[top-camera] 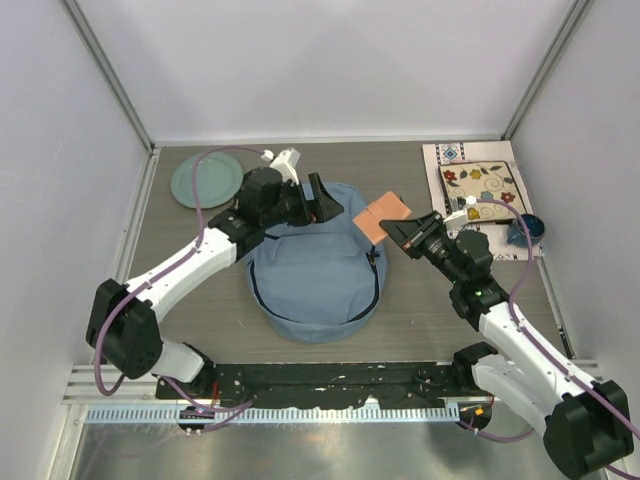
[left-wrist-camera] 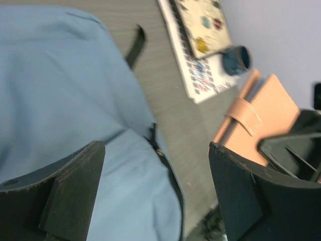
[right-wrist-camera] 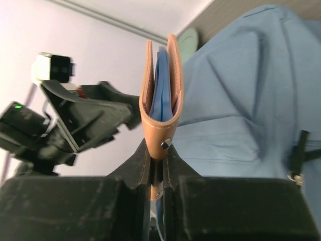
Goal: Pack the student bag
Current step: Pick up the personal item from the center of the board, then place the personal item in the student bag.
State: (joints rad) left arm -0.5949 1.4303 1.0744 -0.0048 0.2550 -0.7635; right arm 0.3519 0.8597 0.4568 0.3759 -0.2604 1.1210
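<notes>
Student bag [top-camera: 318, 270], large soft light-blue fabric backpack with dark zipper, lies mid-table between arms. Right gripper [top-camera: 408, 232] clenched on tan leather strap-closed notebook [top-camera: 383, 218], held in air at bag's right edge, not inside. Left gripper [top-camera: 322, 203] spread wide, empty, over bag's far rim. Flat floral-patterned item on patterned placemat, small dark-blue cup [top-camera: 527, 228] outside bag. Judgement: packing barely begun; bag contents hidden.

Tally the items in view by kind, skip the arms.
student bag: 1
green plate: 1
tan leather notebook: 1
flat floral-patterned item: 1
patterned placemat: 1, under it
dark blue cup: 1
Total: 6
</notes>
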